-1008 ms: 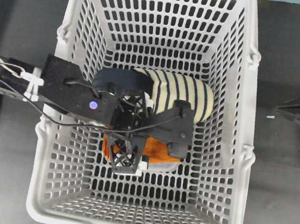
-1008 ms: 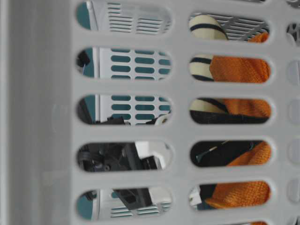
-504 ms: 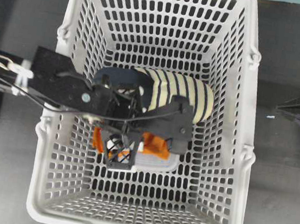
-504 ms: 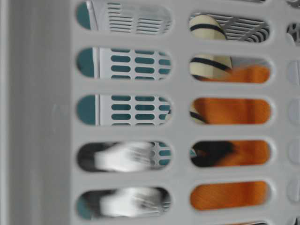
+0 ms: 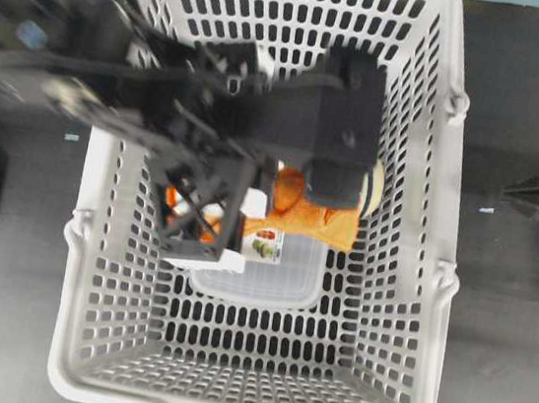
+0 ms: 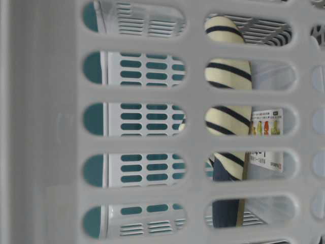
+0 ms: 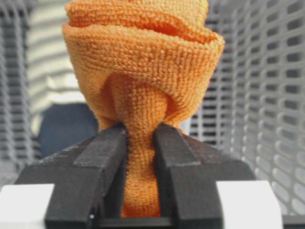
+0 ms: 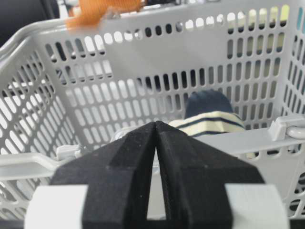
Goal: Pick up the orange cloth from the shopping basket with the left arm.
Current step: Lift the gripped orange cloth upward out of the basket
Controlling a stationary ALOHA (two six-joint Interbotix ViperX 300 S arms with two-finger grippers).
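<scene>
We are seeing the orange cloth [image 7: 143, 81] showing a rough, looped terry pile, matt all over. The shopping basket [image 5: 418, 281] is looking like smooth grey plastic with a faint sheen, and the striped bundle [image 6: 227, 76] is reading as soft knit fabric.

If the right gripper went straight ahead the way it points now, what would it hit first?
Most likely the near wall of the shopping basket; the shut right gripper aims at it, though the gap is hard to judge.

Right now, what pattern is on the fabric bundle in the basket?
Cream with navy stripes, plus a solid navy end; clearest in the table-level view.
</scene>
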